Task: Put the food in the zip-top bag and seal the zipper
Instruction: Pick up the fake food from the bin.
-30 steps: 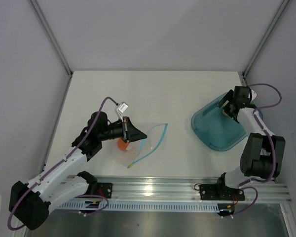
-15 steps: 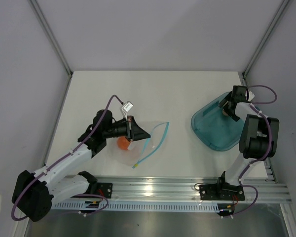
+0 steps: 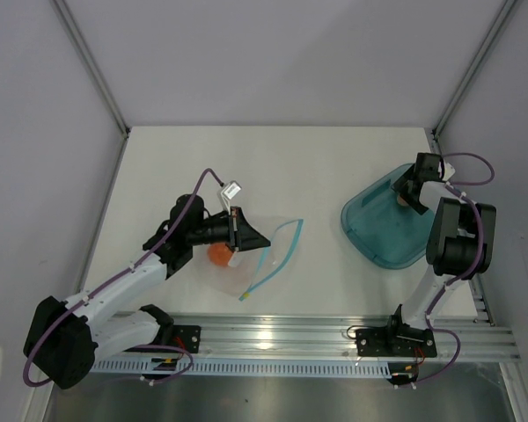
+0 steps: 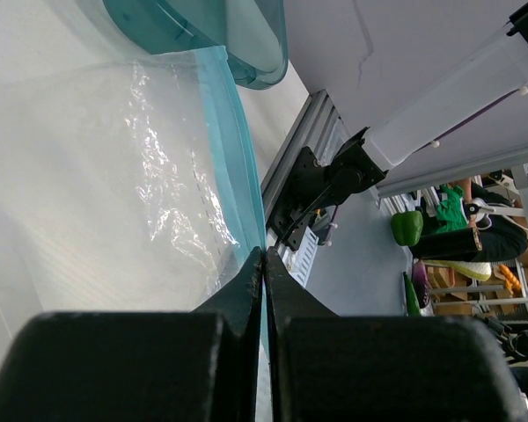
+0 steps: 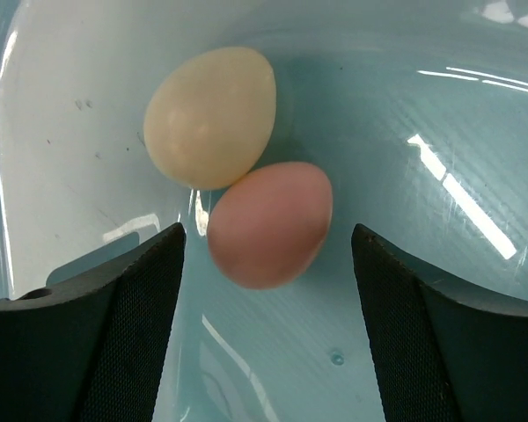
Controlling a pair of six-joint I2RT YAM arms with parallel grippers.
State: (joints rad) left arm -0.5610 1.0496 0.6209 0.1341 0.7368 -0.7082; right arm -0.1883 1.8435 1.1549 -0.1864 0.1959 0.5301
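The clear zip-top bag [image 3: 255, 255] lies at mid-table, its teal zipper [image 3: 280, 248] curving along the right edge to a yellowish end [image 3: 244, 297]. An orange-red lump of food [image 3: 218, 254] shows through the film beside my left gripper [image 3: 249, 238]. In the left wrist view that gripper [image 4: 263, 255] is shut on the bag's [image 4: 114, 167] edge at the zipper [image 4: 239, 158]. My right gripper [image 5: 268, 255] hangs open over the teal plate [image 5: 440, 105]. A pink egg-shaped piece [image 5: 269, 224] sits between its fingers, untouched, against a cream one [image 5: 209, 114].
The translucent teal plate [image 3: 383, 236] sits at the right, near the table's right edge, with my right gripper [image 3: 408, 190] over its far corner. The aluminium rail [image 3: 273, 330] runs along the near edge. White walls enclose the table.
My left gripper has shifted a little to the right, taking the bag and zipper with it. The right arm has leaned further out over the table, its gripper staying over the plate's far corner.
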